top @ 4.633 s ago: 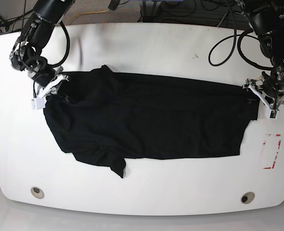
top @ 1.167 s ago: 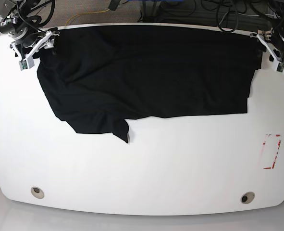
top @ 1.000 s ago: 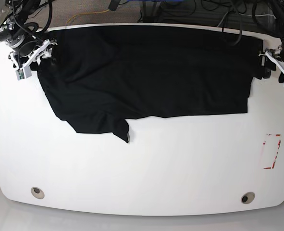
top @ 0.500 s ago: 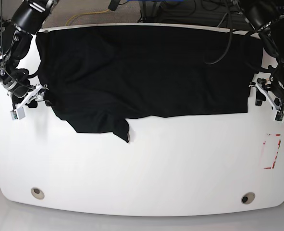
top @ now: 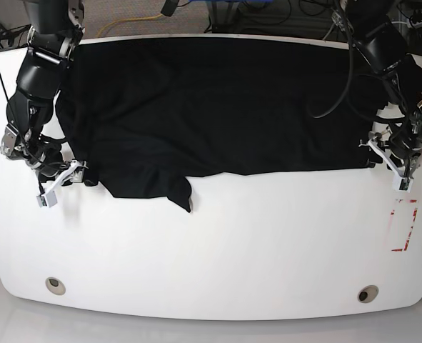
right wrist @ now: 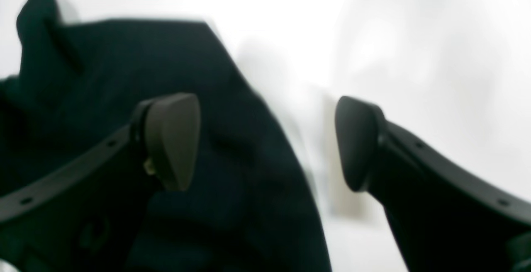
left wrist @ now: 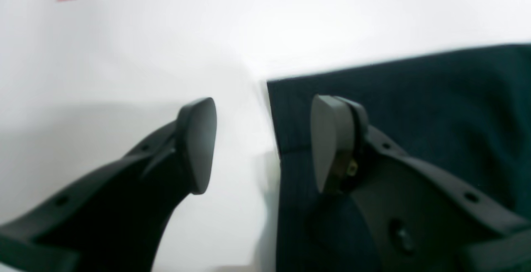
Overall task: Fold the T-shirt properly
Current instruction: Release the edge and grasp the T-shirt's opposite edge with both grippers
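Base view: black T-shirt (top: 218, 107) spread across the far half of the white table (top: 268, 243).
Its near hem runs left to right, with a sleeve (top: 176, 191) hanging toward the front; the right gripper (top: 59, 182) sits at the shirt's near corner on this view's left, the left gripper (top: 395, 161) at the near corner on its right, a red marking (top: 403, 225) on the table just in front of it, two round holes (top: 55, 284) near the front edge, cables behind the table.

Left wrist view: left gripper (left wrist: 263, 143) with fingers apart, straddling the shirt's corner edge; one finger (left wrist: 327, 139) over cloth, the other over bare table.

Right wrist view: blurred; right gripper (right wrist: 265, 143) with fingers spread wide, one finger (right wrist: 172, 137) above the shirt, the other above the table, nothing clamped.
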You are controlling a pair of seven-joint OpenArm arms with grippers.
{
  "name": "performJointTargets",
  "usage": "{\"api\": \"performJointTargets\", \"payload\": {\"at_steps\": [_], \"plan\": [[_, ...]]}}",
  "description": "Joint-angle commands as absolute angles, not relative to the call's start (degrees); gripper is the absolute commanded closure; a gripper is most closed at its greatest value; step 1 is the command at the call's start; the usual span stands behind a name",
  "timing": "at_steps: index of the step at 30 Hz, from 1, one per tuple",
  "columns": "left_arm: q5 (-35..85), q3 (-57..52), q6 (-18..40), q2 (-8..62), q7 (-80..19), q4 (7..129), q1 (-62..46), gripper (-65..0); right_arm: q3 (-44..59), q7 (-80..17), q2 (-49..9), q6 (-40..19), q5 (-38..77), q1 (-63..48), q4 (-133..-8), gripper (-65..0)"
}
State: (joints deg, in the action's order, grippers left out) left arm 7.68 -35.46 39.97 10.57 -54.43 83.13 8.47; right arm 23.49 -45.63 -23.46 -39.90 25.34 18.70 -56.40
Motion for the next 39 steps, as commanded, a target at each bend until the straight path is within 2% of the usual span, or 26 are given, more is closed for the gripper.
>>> {"api": "performJointTargets", "payload": {"at_steps": [1, 6, 7, 16, 21, 24, 28, 39], "plan": [[8.13, -35.56, 40.0, 11.56, -53.32, 82.77, 9.54, -33.9, 23.25, -43.82, -24.75, -40.0, 24.48, 20.35, -54.64, -48.8], [8.22, -35.56, 40.0, 11.82, -53.14, 78.81, 9.63, -34.2, 20.97, -43.82, -22.81, -40.0, 24.57, 20.26, -54.29, -48.4], [8.22, -35.56, 40.0, 11.82, -53.14, 78.37, 9.63, -34.3, 20.26, -43.82, -22.2, -40.0, 24.57, 20.09, -54.46, -46.5], [8.22, -35.56, 39.52, 11.38, -53.14, 78.2, 9.8, -34.6, 18.59, -43.82, -18.77, -40.0, 24.48, 18.51, -55.6, -22.7], [8.31, -33.71, 32.57, 10.59, -52.7, 75.82, 11.56, -39.7, 18.51, -43.82, -18.51, -40.0, 24.48, 18.42, -55.69, -8.2], [8.22, -33.45, 29.41, 10.59, -50.42, 75.38, 11.56, -40.1, 18.51, -43.82, -18.51, -40.0, 24.4, 18.24, -56.75, -1.9], [8.22, -32.31, 28.18, 10.59, -47.25, 73.19, 11.65, -40.3, 18.42, -43.82, -18.51, -40.0, 24.4, 17.71, -58.51, -0.6], [8.57, -28.79, 28.09, 11.47, -47.25, 65.36, 14.29, -39.2, 18.51, -46.46, -18.51, -40.0, 24.57, 17.54, -60.7, -0.2]]}}
